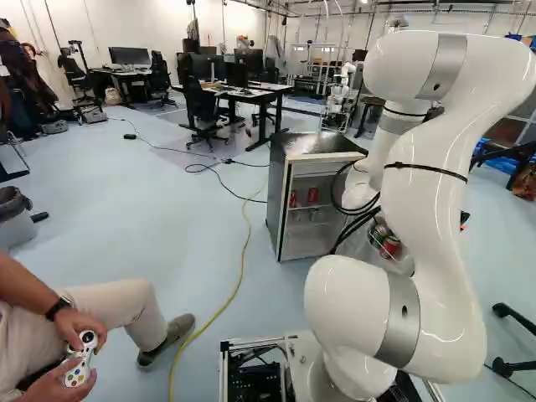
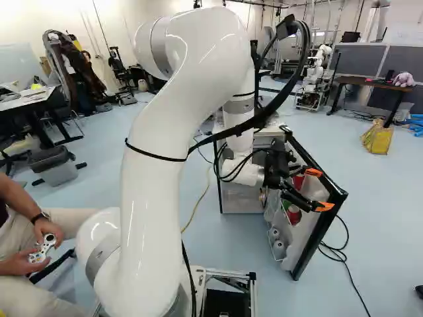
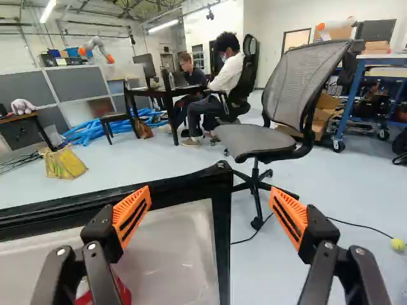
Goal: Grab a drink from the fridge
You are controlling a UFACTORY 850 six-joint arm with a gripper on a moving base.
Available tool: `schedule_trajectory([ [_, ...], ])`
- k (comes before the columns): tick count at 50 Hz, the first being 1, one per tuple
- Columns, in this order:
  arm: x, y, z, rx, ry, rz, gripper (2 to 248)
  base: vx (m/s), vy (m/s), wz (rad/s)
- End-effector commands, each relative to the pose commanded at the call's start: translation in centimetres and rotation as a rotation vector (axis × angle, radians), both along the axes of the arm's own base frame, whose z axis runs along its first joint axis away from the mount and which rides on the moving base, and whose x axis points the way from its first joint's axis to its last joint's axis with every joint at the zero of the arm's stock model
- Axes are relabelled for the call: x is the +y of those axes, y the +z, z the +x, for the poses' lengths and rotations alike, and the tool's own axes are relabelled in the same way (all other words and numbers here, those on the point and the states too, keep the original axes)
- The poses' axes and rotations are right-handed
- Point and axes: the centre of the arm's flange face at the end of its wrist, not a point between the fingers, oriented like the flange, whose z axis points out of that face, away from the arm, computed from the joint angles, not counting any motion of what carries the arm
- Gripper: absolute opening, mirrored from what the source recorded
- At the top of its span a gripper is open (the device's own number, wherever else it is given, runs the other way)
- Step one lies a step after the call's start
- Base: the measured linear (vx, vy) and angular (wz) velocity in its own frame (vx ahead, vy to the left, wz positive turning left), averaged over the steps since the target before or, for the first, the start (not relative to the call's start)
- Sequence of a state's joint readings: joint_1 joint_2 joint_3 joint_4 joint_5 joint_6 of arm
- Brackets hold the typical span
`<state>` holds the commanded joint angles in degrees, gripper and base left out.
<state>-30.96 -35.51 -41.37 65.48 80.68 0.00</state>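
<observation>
One of the red cans (image 3: 125, 293) at the inside of the fridge door (image 3: 181, 248); where from the jaws?

Low, inward of the door's free edge (image 3: 224, 260), partly behind the inboard finger (image 3: 131, 211); jaws wide apart, nothing clamped.

Move?

Shift inward, then lower; centre before closing; can't tell the can's long axis.

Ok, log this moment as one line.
gripper open, empty | at open fridge door | red cans inside door | drink not yet grabbed
</observation>
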Motion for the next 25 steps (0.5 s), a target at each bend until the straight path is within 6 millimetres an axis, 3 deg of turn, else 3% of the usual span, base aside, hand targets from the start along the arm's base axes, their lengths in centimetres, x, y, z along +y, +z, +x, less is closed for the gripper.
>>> schedule_trajectory([
  [25,-2.5,-0.3,1.8,-0.031,-0.024,-0.019,247,0.0,0.0,0.0],
])
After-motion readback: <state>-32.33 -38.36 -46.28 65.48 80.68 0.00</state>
